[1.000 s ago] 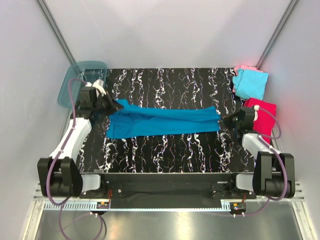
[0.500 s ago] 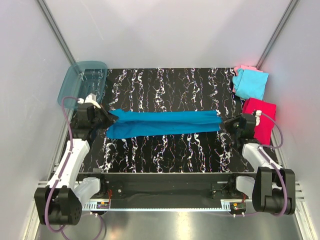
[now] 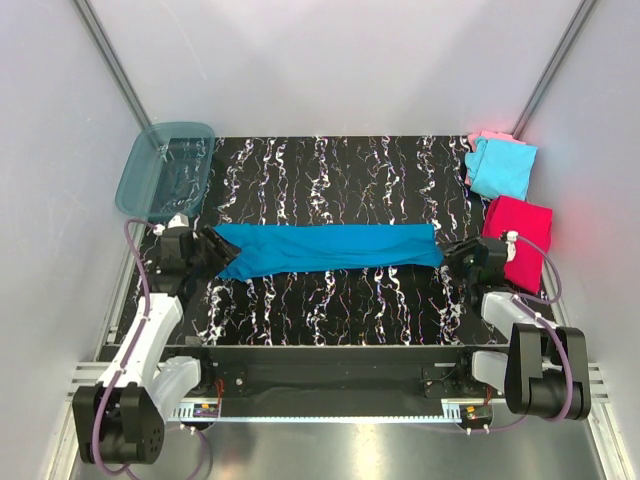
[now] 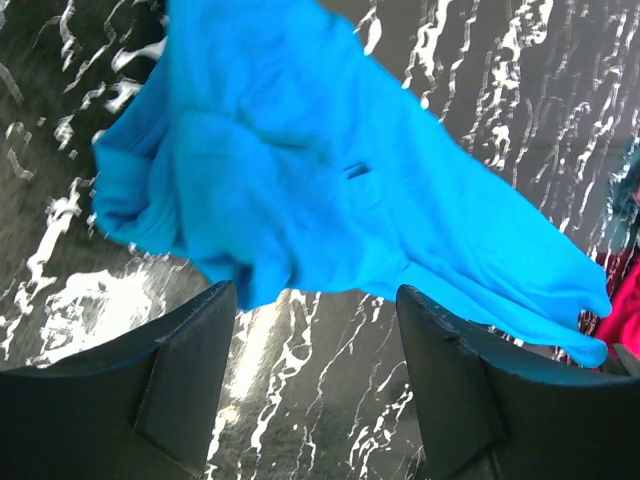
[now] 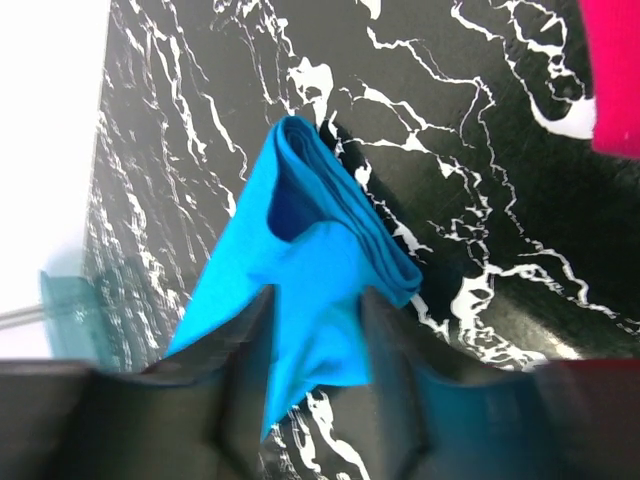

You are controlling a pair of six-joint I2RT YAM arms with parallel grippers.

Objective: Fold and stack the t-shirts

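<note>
**Teal-blue shirt stretched in a band across the table, both grippers at its ends**

Only the top view shows the whole layout. The teal-blue t-shirt (image 3: 325, 248) lies as a long narrow strip across the marbled table (image 3: 330, 310), the left gripper (image 3: 210, 252) at one end and the right gripper (image 3: 452, 252) at the other. The light cyan t-shirt (image 3: 500, 168) lies on the pale pink t-shirt (image 3: 488, 136) at the far right corner. The magenta-red t-shirt (image 3: 520, 240) is nearer, and the plastic tub (image 3: 165, 168) sits far left.

The left wrist view shows the left gripper released: its fingers (image 4: 180, 380) stand wide apart, with the bunched shirt end just beyond them.

In the right wrist view the right gripper's fingers (image 5: 395, 400) are parted, with the folded shirt tip lying in the gap. They are blurred, so contact with the cloth cannot be made out.
</note>
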